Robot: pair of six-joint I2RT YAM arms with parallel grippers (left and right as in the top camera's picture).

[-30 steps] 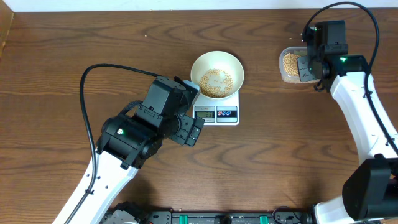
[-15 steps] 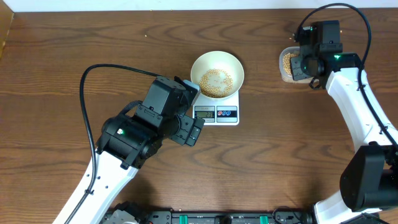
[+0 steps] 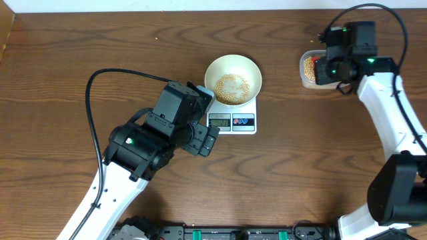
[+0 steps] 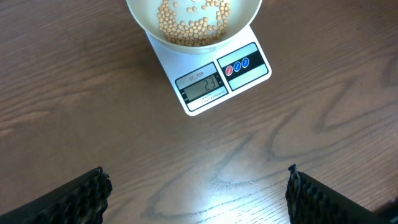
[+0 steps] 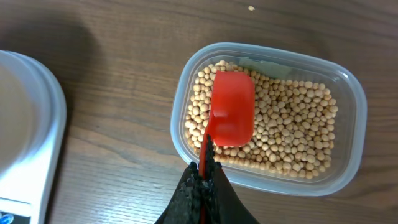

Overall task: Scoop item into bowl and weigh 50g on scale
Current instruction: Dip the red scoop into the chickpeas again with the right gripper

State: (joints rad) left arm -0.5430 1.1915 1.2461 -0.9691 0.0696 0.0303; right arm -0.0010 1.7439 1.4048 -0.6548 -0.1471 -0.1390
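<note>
Right hand (image 5: 204,171) is clamped shut on the handle of a red scoop (image 5: 232,109), with the scoop's cup sitting over the beans (image 5: 292,130) in the clear tub (image 5: 348,93), well apart from the scale (image 4: 258,71) on the right arm's side of the bench (image 4: 93,93). Left hand (image 4: 198,194) is spread wide with nothing in it, hovering over bare wood just in front of the scale. The bowl (image 3: 213,67) sits on top of the scale with a thin layer of beans in the bottom.
</note>
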